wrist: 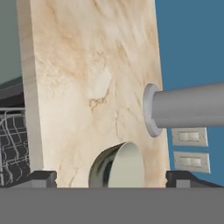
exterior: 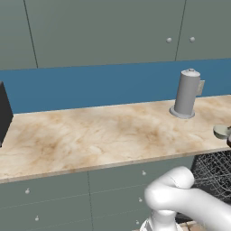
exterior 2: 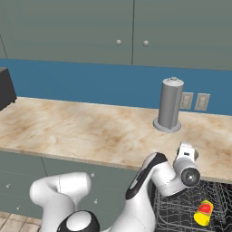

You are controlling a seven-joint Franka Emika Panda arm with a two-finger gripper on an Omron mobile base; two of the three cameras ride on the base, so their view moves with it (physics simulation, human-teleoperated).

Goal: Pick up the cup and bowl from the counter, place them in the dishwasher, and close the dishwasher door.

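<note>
The small pale bowl point(wrist: 118, 166) rests on the marble counter point(wrist: 87, 65) near its front edge, tipped on its side in the rolled hand view. My gripper point(wrist: 112, 178) is open, a dark fingertip point(wrist: 41, 178) on each side of the bowl and not touching it. In the left base view the bowl point(exterior: 222, 131) sits at the counter's right end. Below it the dishwasher point(exterior 2: 181, 213) stands open, wire rack showing. A yellow and red cup point(exterior 2: 204, 213) lies in that rack. The dishwasher door is folded down, partly in view beneath the rack.
A tall grey canister point(exterior 2: 170, 106) stands at the back of the counter point(exterior 2: 81, 131), just behind the bowl's spot. Wall sockets point(exterior 2: 195, 101) sit on the blue backsplash. A black appliance point(exterior: 3, 113) is at the far left. Knobbed grey drawers point(exterior: 54, 198) run below.
</note>
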